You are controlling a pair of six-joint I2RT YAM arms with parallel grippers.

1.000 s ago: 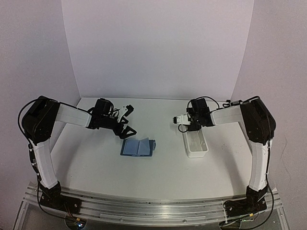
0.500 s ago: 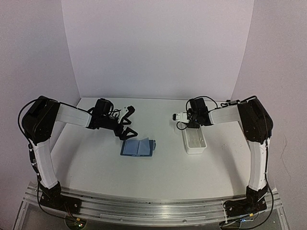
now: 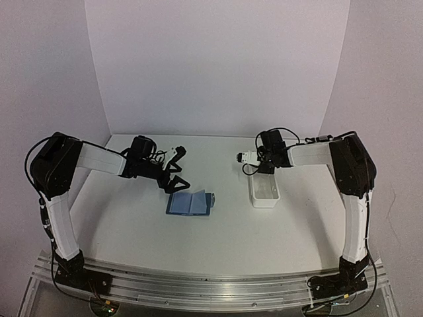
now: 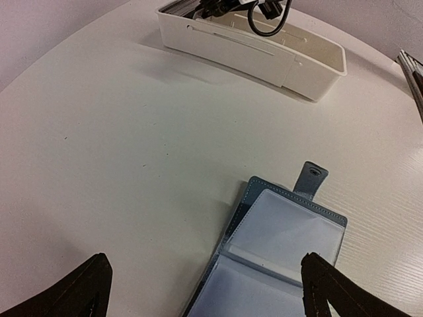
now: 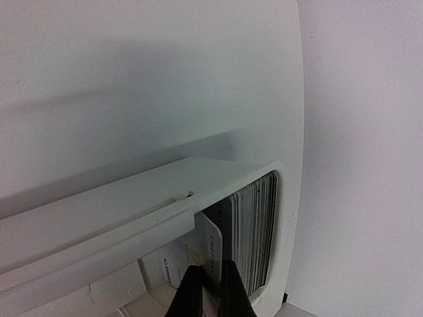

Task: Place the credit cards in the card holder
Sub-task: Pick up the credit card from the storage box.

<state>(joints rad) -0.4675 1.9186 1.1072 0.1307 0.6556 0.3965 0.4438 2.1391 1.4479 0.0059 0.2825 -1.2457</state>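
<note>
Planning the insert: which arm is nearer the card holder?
Left arm. Its jaws hover just beside the card holder; the right arm has its jaws in the white tray.

The card holder (image 4: 285,241) is blue with pale translucent sleeves. The tray (image 3: 264,202) and tabletop (image 3: 218,244) are white. The credit cards (image 5: 258,224) show grey edges, the front one white with dark print.

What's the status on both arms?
Left gripper open, poised by the open card holder. Right gripper shut on one card in the white tray. Nothing between tray and holder.
</note>
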